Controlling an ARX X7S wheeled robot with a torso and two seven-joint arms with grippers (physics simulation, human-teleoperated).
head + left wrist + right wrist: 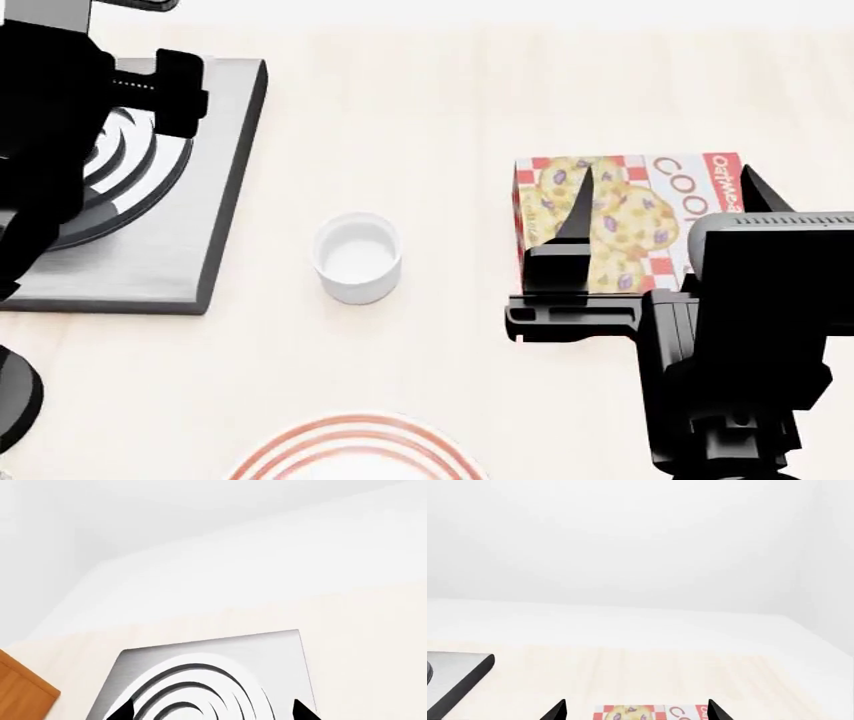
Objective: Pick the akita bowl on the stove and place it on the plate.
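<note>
The stove (200, 230) lies at the table's left, a grey slab with concentric burner rings (193, 690). My left arm (54, 110) hangs over it and covers most of the burner. In the left wrist view my left gripper (213, 711) is open, its two black tips spread over the rings with nothing between them. No akita bowl shows in any view; it is hidden or out of view. The red-ringed white plate (350, 428) is cut off by the near edge of the head view. My right gripper (667, 195) is open and empty above the cookie box.
A small plain white cup (358, 258) stands between the stove and the cookie box (627, 215). The box also shows between the right fingertips (647, 713). A brown wooden block (20, 690) sits beside the stove. A white wall rises behind the pale wooden table (441, 110).
</note>
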